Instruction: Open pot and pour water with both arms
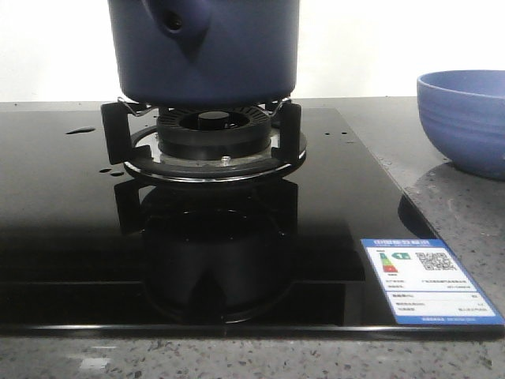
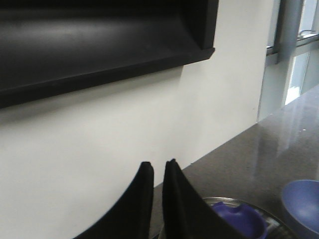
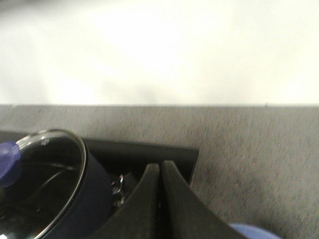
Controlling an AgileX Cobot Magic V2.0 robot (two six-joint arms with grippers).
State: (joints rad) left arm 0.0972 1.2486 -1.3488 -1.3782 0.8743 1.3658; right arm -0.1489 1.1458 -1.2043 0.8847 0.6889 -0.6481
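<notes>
The right gripper is held shut and the left slightly open, both empty above the grey speckled stone counter [image 1: 458,205].

The left gripper [image 2: 158,169] is seen with black fingers slightly apart and the right gripper [image 3: 160,167] with black fingers pressed together, nothing between them. The large dark navy-blue matte pot [image 1: 205,51], glass lid [image 3: 47,179] in place, is seated on the burner stand of the glossy black glass cooktop [image 1: 71,229], where water droplets [image 1: 80,131] are scattered. A lighter blue bowl [image 1: 465,118] is set to the right.
</notes>
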